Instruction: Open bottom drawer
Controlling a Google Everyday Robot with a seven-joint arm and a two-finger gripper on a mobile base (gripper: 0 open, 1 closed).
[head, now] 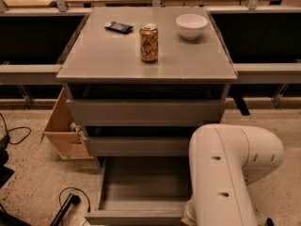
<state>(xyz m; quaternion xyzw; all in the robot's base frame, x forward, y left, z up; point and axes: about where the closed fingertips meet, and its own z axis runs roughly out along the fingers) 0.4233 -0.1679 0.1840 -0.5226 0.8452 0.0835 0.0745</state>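
Observation:
The grey cabinet [146, 67] has three handleless drawers. The bottom drawer [141, 185] is pulled out toward me, and its shallow grey tray interior shows with nothing in it. Its flat grey front [134, 217] lies at the bottom edge of the view. The two drawers above [146, 111] are slid in. My white arm [225, 173] rises at the lower right and covers the drawer's right side. The gripper is mostly hidden below the arm, near the drawer's front right corner.
On the cabinet top stand a patterned can [149, 43], a white bowl [191, 26] and a dark flat packet [118, 27]. A light wooden box [63, 128] leans at the cabinet's left. Black cables [70, 204] lie on the speckled floor at lower left.

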